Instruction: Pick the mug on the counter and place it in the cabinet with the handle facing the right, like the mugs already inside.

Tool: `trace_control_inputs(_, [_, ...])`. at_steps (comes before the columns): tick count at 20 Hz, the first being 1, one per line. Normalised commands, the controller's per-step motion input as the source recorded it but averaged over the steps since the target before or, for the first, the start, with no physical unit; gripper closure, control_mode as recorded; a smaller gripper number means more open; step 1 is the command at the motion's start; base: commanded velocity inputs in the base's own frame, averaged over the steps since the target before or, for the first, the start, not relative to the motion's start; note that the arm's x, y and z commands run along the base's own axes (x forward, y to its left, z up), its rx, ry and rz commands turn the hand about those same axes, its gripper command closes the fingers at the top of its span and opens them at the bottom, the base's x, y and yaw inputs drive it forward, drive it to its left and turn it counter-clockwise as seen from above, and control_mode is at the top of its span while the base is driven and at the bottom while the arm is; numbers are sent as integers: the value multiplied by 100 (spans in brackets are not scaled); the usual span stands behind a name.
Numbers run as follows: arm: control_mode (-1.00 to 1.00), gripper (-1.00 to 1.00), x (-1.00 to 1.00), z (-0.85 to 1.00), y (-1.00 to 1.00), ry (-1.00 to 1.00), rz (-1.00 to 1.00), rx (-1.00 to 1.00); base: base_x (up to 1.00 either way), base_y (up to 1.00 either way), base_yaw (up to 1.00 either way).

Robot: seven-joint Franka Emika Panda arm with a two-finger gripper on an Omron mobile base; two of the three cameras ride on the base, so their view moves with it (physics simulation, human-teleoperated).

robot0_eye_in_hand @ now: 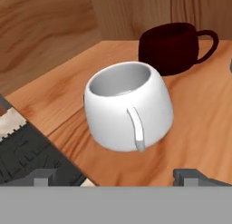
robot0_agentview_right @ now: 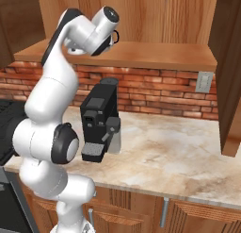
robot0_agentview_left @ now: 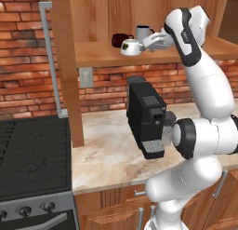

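A: Where is the mug [robot0_agentview_left: 130, 47]?

B: It sits on the cabinet shelf [robot0_agentview_left: 97, 53], near the front edge, just ahead of the dark red mug [robot0_agentview_left: 120, 39]. In the hand view it stands upright with its open mouth up and the handle [robot0_eye_in_hand: 136, 128] turned toward the camera.

A: And the gripper [robot0_eye_in_hand: 118, 177]?

B: Its jaws are spread wide and nothing is between them. The two dark fingertips [robot0_eye_in_hand: 41, 177] rise at the bottom of the hand view, one on each side, apart from the mug.

A: What else is on the shelf?

B: A taller white mug [robot0_agentview_left: 143, 32] with a dark rim stands behind, right of the red one in the left base view.

A: And below?

B: A black coffee machine [robot0_agentview_left: 146, 117] stands on the counter [robot0_agentview_left: 107, 154], against the brick wall [robot0_agentview_left: 23, 61]. A stove [robot0_agentview_left: 32, 150] lies to the left.
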Motion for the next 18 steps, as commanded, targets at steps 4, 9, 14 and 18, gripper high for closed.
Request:
trace_control_inputs(4, [-100,-100,-25,0,0,-4,1,0,0,0,0])
trace_control_inputs(9, [-100,-100,-30,0,0,-6,0,0,0,0,0])
trace_control_inputs(14, [-100,-100,-38,0,0,-5,0,0,0,0,0])
trace_control_inputs(18, [-100,-100,-52,0,0,-6,0,0,0,0,0])
